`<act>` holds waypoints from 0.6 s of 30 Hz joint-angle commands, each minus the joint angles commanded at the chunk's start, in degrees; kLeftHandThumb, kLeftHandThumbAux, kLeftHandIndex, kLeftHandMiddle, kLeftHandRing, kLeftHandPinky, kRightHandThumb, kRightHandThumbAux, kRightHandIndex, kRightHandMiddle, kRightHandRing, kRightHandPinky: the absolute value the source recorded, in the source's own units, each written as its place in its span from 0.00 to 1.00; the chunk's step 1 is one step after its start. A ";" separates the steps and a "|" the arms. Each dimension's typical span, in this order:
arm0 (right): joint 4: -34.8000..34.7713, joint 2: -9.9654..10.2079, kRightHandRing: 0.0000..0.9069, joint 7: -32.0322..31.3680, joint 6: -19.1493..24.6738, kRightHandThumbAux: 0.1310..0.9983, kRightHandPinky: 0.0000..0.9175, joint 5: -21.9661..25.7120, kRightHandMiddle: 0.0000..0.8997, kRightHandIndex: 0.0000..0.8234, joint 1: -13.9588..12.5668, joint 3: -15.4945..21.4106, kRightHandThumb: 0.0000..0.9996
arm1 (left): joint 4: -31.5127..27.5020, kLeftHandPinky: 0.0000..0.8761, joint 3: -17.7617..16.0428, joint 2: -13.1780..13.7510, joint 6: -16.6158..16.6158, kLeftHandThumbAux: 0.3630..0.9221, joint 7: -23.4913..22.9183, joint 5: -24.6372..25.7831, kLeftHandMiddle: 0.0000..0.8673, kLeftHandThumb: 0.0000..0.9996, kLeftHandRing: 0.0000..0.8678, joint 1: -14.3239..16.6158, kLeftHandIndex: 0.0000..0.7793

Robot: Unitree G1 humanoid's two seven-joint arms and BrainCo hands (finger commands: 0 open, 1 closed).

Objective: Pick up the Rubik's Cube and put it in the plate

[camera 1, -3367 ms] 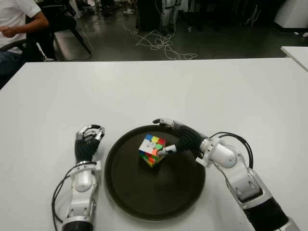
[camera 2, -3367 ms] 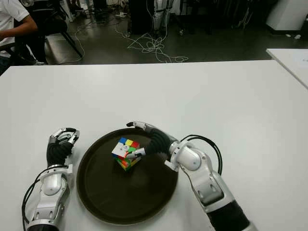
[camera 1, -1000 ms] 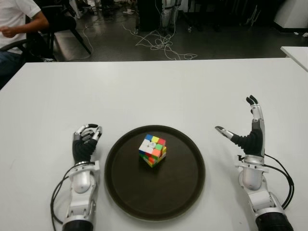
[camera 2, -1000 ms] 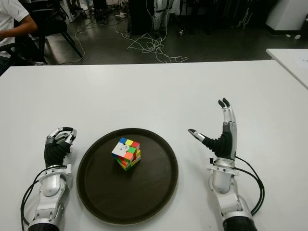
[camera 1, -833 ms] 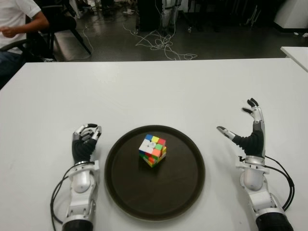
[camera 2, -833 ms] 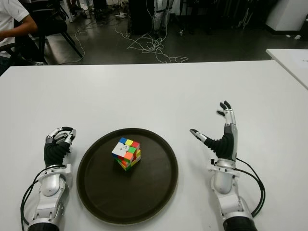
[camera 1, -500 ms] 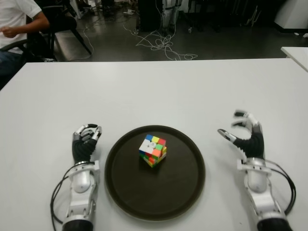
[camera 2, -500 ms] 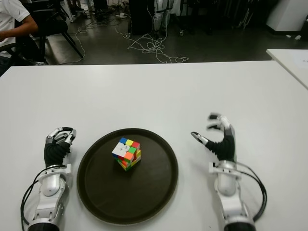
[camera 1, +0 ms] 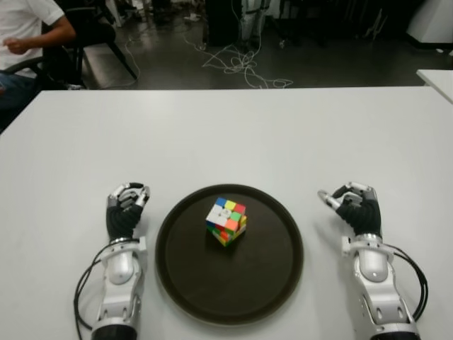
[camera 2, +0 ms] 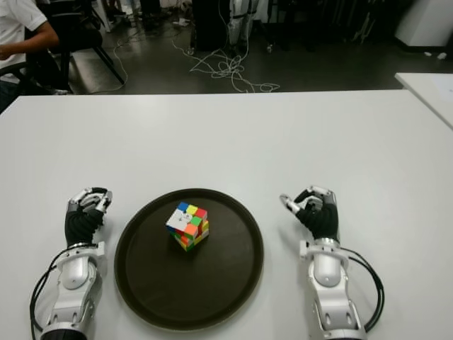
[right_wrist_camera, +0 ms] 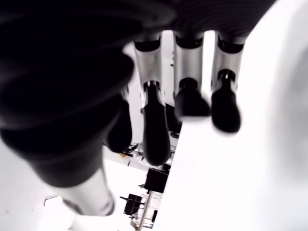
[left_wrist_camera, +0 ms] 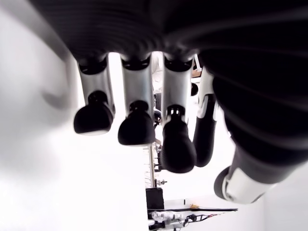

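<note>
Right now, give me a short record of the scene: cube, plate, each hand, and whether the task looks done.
cube: inside the plate, near its middle, held by neither hand
plate: dark, round, on the white table
left hand: left of plate, curled, empty
right hand: right of plate, curled, empty
task: looks done

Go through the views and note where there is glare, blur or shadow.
Eye views: even light, the cube sharp on the dark plate, faint sheen on the plate's rim, dim floor behind. Wrist views: the table blown out white, the left hand and right hand close, dark and soft-edged.
</note>
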State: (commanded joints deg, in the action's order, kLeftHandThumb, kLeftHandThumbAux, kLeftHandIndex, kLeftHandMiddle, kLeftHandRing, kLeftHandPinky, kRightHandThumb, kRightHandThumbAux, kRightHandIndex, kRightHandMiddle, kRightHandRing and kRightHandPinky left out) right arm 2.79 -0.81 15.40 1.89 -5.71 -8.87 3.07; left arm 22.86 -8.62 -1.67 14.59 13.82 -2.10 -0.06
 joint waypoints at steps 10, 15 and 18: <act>-3.06 0.40 0.92 -1.04 4.80 0.84 0.90 0.66 0.91 0.91 -0.24 0.28 0.29 | -1.70 0.92 0.50 0.61 -3.20 0.60 -1.12 0.03 0.91 0.72 0.94 -0.38 0.57; -3.78 0.51 0.92 -1.30 5.99 0.84 0.90 0.82 0.91 0.90 -0.21 0.39 0.31 | -1.55 0.93 0.28 0.62 -2.95 0.60 -1.47 0.31 0.92 0.72 0.94 -0.30 0.57; -4.15 0.47 0.91 -1.44 6.63 0.85 0.90 0.74 0.91 0.90 -0.18 0.38 0.32 | -1.29 0.92 0.19 0.62 -2.39 0.60 -1.65 0.41 0.92 0.72 0.94 -0.23 0.57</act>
State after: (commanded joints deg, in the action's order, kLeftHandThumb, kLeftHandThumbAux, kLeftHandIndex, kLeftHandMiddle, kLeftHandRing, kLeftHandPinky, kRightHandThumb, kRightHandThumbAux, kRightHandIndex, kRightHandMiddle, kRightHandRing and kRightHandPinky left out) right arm -1.36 -0.34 13.96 8.52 -4.97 -9.05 3.46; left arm 21.56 -8.43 -1.05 12.20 12.17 -1.69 -0.28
